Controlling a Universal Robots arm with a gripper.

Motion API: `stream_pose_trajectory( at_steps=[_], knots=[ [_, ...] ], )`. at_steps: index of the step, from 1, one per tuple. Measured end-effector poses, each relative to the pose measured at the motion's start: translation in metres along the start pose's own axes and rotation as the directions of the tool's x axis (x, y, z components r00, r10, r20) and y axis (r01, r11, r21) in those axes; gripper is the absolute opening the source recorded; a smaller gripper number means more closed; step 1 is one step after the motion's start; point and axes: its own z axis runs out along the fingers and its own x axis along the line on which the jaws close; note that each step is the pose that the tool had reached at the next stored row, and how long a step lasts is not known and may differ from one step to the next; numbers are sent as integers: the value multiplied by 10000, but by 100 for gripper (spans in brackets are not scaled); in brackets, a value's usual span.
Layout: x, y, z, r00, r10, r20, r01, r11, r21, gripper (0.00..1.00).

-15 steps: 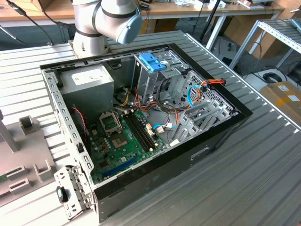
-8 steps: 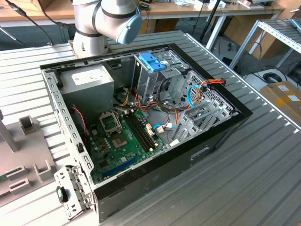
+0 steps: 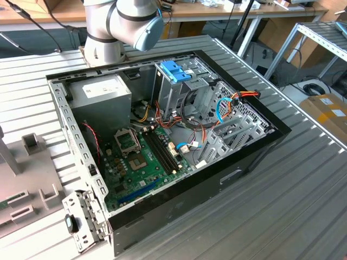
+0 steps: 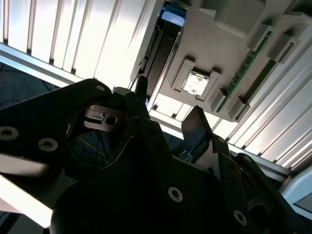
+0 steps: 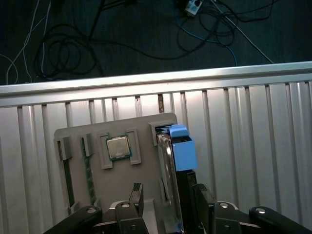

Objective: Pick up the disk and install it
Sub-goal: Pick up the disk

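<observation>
Black gripper point(image 5: 168, 200) jaws stand spread, flanking the near end of the disk point(image 5: 181, 148), which sits on edge in a slot of a grey fixture plate point(image 5: 146, 122), beside a square processor chip point(image 5: 118, 147). Plate rests on a ribbed metal tabletop point(image 5: 243, 126). Beyond its edge, cables point(image 5: 63, 53) trail over dark floor point(image 5: 146, 39). Exterior view: an open computer case point(image 3: 217, 184) on the ribbed table, wooden workbenches point(image 3: 217, 11) behind.

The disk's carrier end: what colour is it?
Blue; the disk shows best in the first wrist view.
</observation>
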Motion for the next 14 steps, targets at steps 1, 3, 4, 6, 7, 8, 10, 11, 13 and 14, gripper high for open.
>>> stream_pose_trajectory(
  at_steps=[1, 3, 4, 6, 7, 8, 10, 11, 13, 14],
  knots=[
    [0, 0, 3, 10000, 0, -1, 0, 10000, 0, 55],
    [1, 0, 14, 10000, 0, 0, 0, 10000, 0, 55],
    [1, 0, 20, 10000, 0, 0, 0, 10000, 0, 55],
    [1, -1, 29, 10000, 0, 0, 0, 10000, 0, 55],
    [2, -1, 33, 10000, 0, 0, 0, 10000, 0, 55],
    [2, -1, 38, 10000, 0, 1, 0, 10000, 0, 55],
    [3, -1, 55, 10000, 0, 3, 0, 10000, 0, 55],
    [3, -1, 61, 10000, 0, 4, 0, 10000, 0, 55],
    [4, -1, 73, 10000, 0, 6, 0, 10000, 0, 55],
    [4, -2, 79, 10000, 0, 7, 0, 10000, -1, 55]
  ],
)
